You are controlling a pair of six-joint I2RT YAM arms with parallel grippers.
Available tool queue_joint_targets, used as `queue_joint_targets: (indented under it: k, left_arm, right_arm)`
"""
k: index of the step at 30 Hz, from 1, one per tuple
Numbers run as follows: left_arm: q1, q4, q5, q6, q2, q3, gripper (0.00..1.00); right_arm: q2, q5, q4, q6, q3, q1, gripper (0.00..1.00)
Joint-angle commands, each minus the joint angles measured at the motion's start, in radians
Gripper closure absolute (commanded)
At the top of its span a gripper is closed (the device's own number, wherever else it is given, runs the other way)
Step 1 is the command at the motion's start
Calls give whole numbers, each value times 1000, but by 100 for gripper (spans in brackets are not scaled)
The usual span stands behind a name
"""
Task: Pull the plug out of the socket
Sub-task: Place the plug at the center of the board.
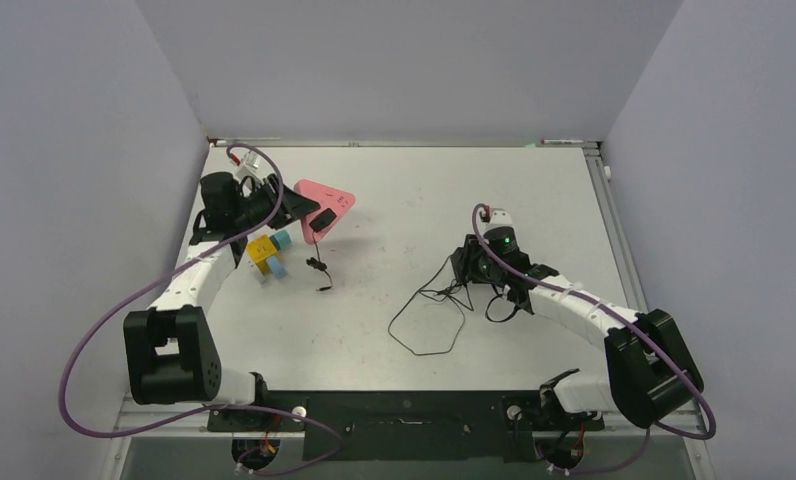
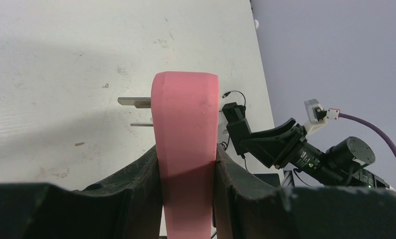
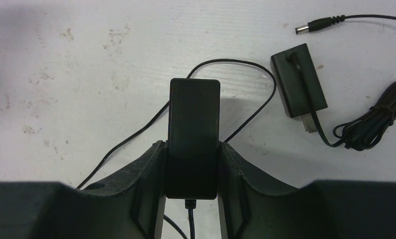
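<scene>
The left gripper (image 2: 186, 150) is closed tight on the pink socket (image 2: 186, 109), both fingers pressed against its flat sides, and holds it above the far-left part of the table (image 1: 424, 180). 2 metal prongs (image 2: 135, 102) stick out from 1 side of the socket. In the top view a small black plug (image 1: 322, 221) sits against the socket's near corner, and its thin lead (image 1: 319, 268) hangs down just below; whether the plug is seated cannot be told. A yellow block (image 1: 264, 251) and a blue block (image 1: 282, 240) lie just nearer than the socket, on its left. Well to the right of the socket, the right gripper (image 3: 192, 148) is clamped on a black adapter (image 3: 194, 112) low over the table. A 2nd adapter (image 3: 299, 85), a barrel connector (image 3: 318, 24) and loose black cable (image 1: 429, 320) lie around it.
</scene>
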Motion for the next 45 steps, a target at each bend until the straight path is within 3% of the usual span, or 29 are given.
queue_joint_targets:
  k: [1,8,15,22,26,38,45]
  left_arm:
    - [-43,42,18,16,7,22,100]
    - [-142,38,34,19,41,27,100]
    - [-194,38,14,19,60,22,100]
    - [-215,41,-2,17,66,16,100]
    - [-223,40,-4,17,70,18,100]
    - [-240,37,-17,24,64,17,100]
    - [-256,24,-31,35,59,18,100]
  right_arm:
    - [21,-30,136,24,-24,-52,95]
    - [32,-51,151,19,-51,-168,94]
    - [60,-83,154,18,-54,-252,77]
    - [75,-76,161,19,-62,-257,47]
    - [66,-53,143,12,-63,-257,35]
    - [-53,39,59,-24,-43,-257,8]
    - [-211,51,46,-48,-28,-247,5]
